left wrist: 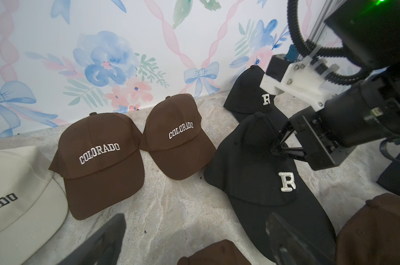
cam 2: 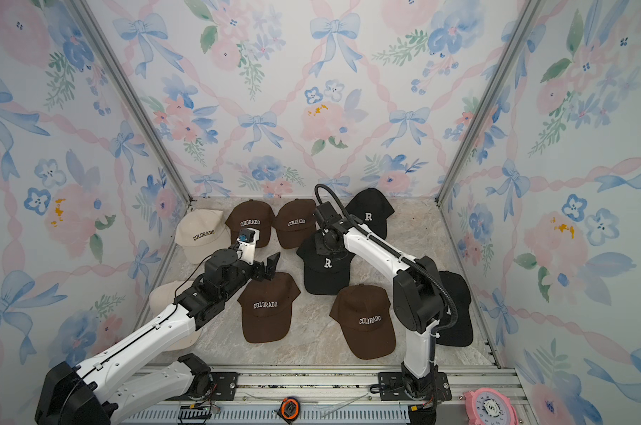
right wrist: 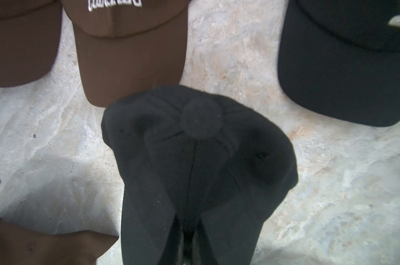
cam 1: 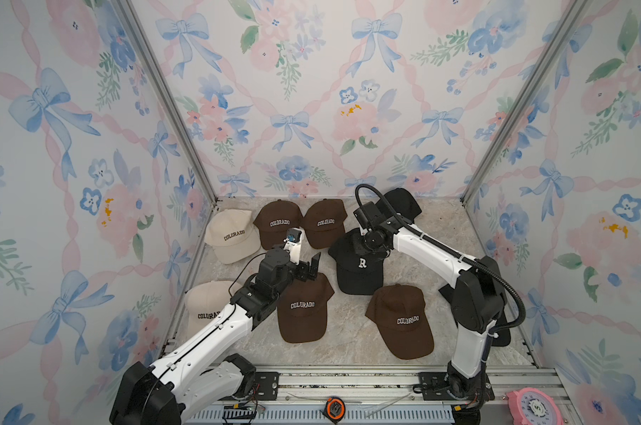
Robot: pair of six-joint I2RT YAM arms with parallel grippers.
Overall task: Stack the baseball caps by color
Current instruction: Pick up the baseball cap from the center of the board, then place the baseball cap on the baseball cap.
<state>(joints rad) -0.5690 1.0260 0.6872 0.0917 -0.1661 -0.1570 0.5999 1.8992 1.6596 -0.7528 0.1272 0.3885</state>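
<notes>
The right pincer [left wrist: 278, 149] is clenched on the crown of the middle black "R" cap [cam 1: 359, 266], mid-counter [cam 1: 341, 338]. The left pincer [cam 1: 309, 270] hangs released over a brown cap [cam 1: 304, 312]. The next move, likely, is lifting it onto the far black cap [cam 2: 370, 211].

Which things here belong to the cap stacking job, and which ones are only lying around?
Job:
- four brown caps
- three black caps; right gripper pinches the middle one
- two cream caps
- left gripper, open

Lying about:
- orange tape measure
- pink clock
</notes>
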